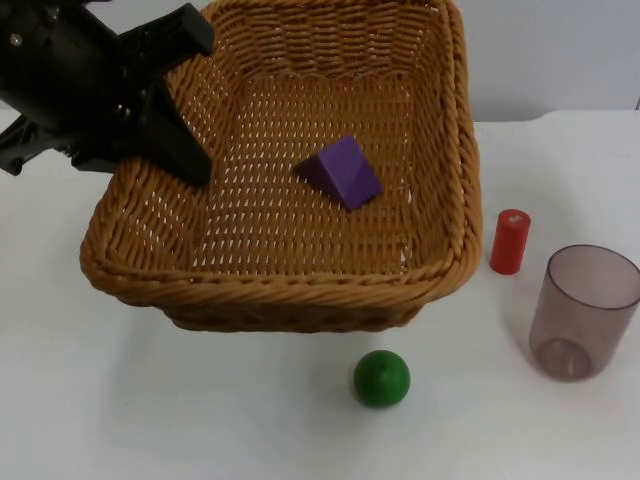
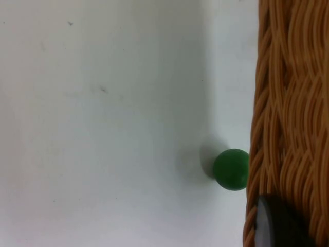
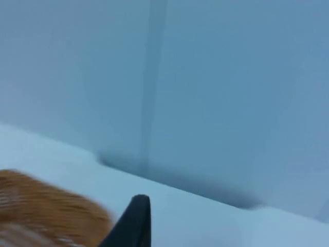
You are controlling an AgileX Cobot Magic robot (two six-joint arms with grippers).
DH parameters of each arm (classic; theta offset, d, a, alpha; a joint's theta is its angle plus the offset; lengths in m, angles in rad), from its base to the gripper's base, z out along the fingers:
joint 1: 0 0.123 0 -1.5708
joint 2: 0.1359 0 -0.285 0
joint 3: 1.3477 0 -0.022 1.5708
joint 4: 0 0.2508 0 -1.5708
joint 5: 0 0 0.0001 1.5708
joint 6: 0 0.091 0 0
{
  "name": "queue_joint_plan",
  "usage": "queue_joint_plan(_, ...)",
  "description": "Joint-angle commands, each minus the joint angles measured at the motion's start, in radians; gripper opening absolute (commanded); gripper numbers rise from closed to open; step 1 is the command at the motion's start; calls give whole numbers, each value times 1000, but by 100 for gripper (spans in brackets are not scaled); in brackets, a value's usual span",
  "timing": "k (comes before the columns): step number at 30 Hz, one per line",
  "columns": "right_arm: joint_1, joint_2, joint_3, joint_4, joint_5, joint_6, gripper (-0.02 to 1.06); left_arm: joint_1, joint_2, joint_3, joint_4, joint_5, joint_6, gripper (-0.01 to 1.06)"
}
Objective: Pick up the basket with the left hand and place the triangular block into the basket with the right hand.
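The left gripper (image 1: 185, 95) is clamped on the basket (image 1: 440, 260) rim. The purple triangle block (image 1: 343, 171) lies inside the basket. A green ball (image 1: 381, 378) sits just in front of the basket. I cannot tell how the right gripper (image 3: 134, 221) fingers stand.

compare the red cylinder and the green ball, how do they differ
The red cylinder stands upright right of the basket, beside the clear cup; the green ball lies in front of the basket. One is a straight-sided post with a flat top, the other round all over. Both are small and rest on the white table.
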Motion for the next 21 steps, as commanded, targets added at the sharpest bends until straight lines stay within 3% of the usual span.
queue_joint_plan(1,-162,-65,79,156,-12,-123,101,-4,-8,-2,-26,-13,9,0)
queue_joint_plan(2,-162,-65,79,156,-12,-123,101,-4,-8,-2,-26,-13,9,0)
queue_joint_plan(5,-330,-126,190,361,-46,-277,101,-4,-8,-2,-26,-20,9,0)
queue_joint_plan(6,-330,-126,190,361,-46,-277,101,-4,-8,-2,-26,-20,9,0)
queue_joint_plan(8,-412,-169,259,492,-51,-390,101,-4,-8,-2,-26,-38,9,0)
queue_joint_plan(16,-428,-236,293,505,-13,-425,101,-4,1,-5,-26,-117,-36,0)
queue_joint_plan(21,-428,-264,293,505,15,-425,101,-4,94,-89,-22,-59,-43,0)
